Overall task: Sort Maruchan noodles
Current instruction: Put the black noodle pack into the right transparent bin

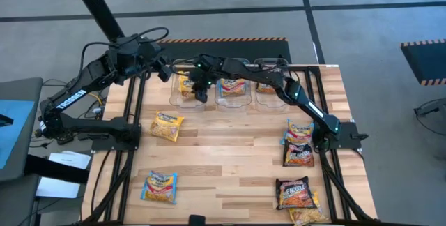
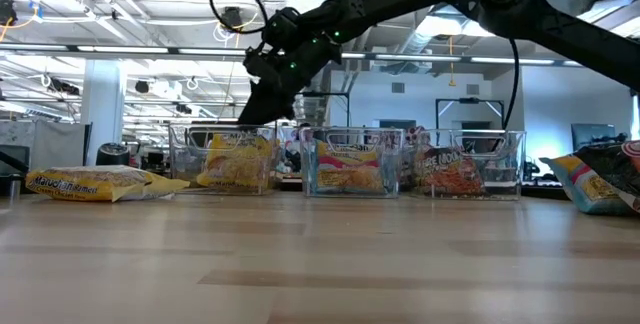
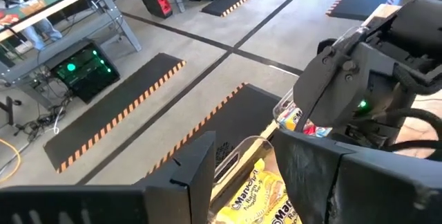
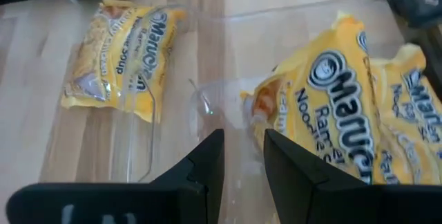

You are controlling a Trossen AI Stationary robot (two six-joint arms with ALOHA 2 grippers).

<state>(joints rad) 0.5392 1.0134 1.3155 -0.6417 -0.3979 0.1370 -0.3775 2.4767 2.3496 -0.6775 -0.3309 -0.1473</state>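
Right gripper stretched across, poised over left bin, fingers narrowly parted, empty; left gripper raised beside same bin, parted, empty.

1. Back edge of bench: three bins in a row, nearly touching; no pass between them.
2. Left bin: right gripper over it, jaws a narrow gap apart; left gripper just beside its back-left corner. Crowded.
3. Bench middle: bare wood, free from bins to front edge.
4. Left side: two packets, yellow and blue, well apart, room between.
5. Right edge: packets stacked close, more at the front-right corner; right arm spans above.
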